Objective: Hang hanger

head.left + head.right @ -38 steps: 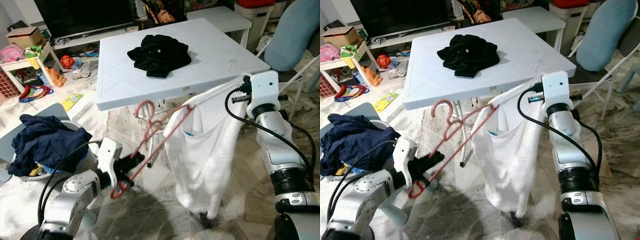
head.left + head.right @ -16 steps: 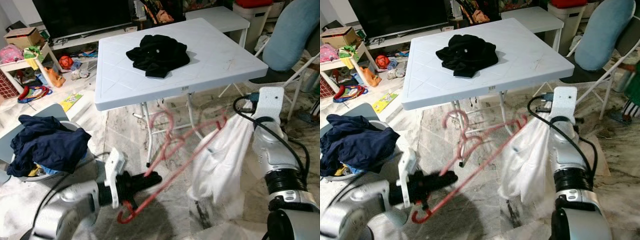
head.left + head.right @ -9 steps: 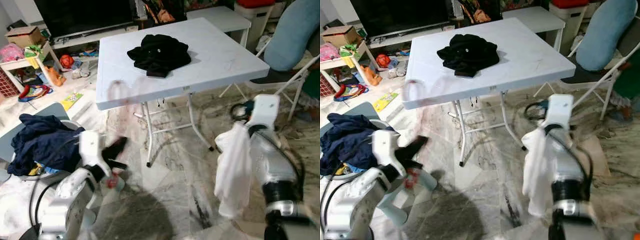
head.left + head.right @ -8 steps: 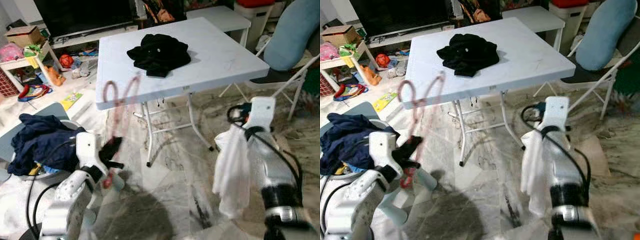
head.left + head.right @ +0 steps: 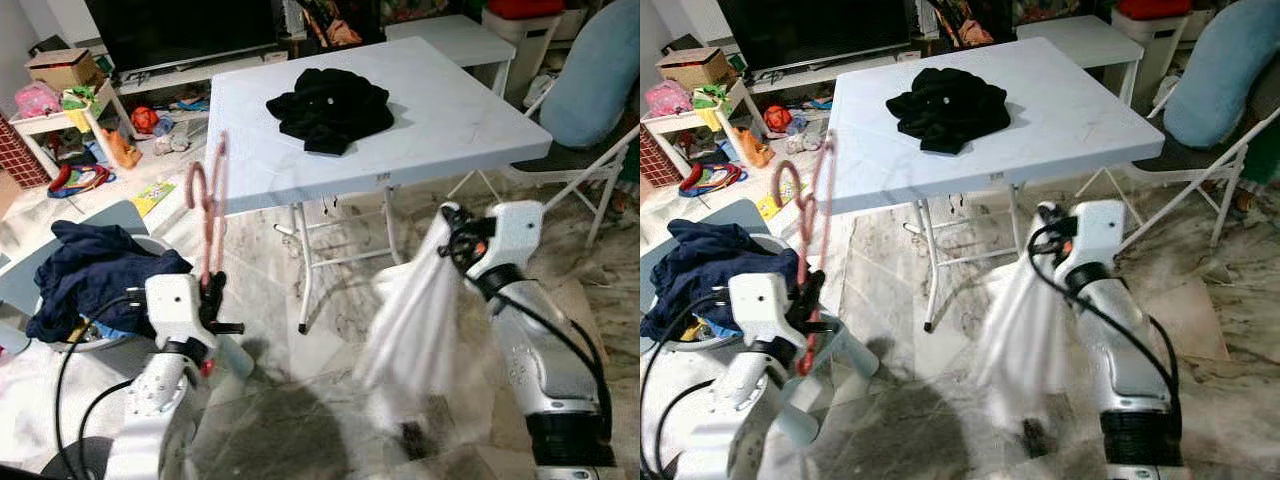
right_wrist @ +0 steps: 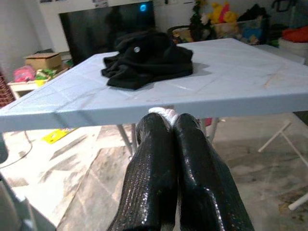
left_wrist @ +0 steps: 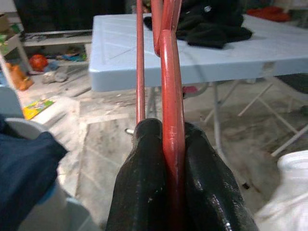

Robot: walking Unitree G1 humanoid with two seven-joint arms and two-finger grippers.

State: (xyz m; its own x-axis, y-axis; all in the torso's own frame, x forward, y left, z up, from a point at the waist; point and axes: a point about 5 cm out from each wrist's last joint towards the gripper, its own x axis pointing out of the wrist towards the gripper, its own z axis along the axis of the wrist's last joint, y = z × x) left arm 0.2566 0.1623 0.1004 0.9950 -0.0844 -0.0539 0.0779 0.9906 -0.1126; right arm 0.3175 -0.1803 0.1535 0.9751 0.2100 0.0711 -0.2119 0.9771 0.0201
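A red plastic hanger stands upright, clamped in the raised left gripper point(image 7: 166, 139). The right gripper point(image 6: 168, 122) pinches a hanging white garment point(image 5: 415, 325).

Surfaces you are working with

Your glossy black fingers point(image 7: 144, 192) pinch a smooth red plastic hanger point(image 7: 171, 86); white cloth point(image 5: 420, 320) hangs soft; the table point(image 5: 1080, 110) looks matt plastic.

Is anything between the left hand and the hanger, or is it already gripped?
Nothing is between them. The left hand is shut directly on the red hanger, which stands upright above it. The right hand pinches the white garment apart from it, in front of the table.
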